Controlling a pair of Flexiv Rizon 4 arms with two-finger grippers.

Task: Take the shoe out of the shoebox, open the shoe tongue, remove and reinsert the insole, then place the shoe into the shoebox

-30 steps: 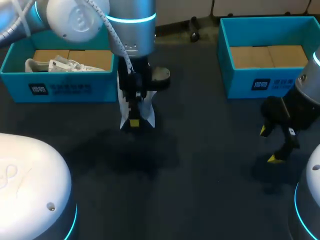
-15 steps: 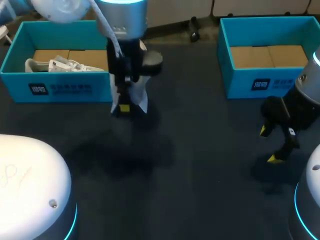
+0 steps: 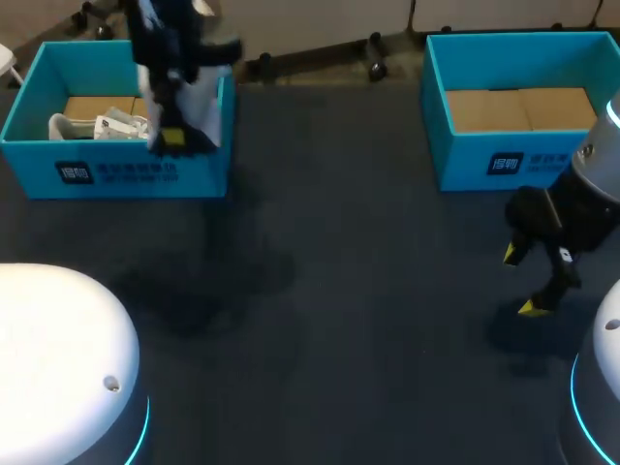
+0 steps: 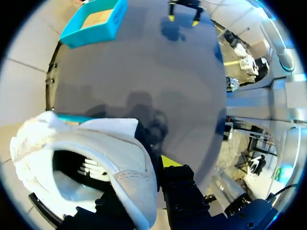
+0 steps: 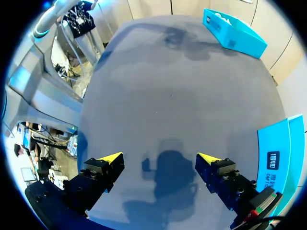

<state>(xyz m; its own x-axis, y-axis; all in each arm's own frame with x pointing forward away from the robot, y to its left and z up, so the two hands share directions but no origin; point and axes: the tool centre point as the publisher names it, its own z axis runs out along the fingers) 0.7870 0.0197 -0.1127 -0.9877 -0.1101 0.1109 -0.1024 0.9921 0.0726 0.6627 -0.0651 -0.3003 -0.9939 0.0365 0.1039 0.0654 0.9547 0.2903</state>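
The left shoebox (image 3: 116,172) sits under our left gripper (image 3: 177,138), which pinches the white shoe (image 3: 201,105) over its right end. We think we should go down slowly, next to the other shoe (image 3: 105,126) inside. We count two shoeboxes, two shoes. Our right gripper (image 3: 520,281) hangs wide apart, empty.

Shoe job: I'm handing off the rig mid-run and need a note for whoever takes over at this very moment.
Left hand: shut on the white shoe, held in the air by the right end of the left shoebox.
Right hand: open, empty, above the table near the right shoebox, which holds no shoe.
A second shoe lies in the left shoebox.
Done: shoe is out of the box; insole steps cannot be confirmed.
Left: check the insole, then set the shoe in the shoebox.
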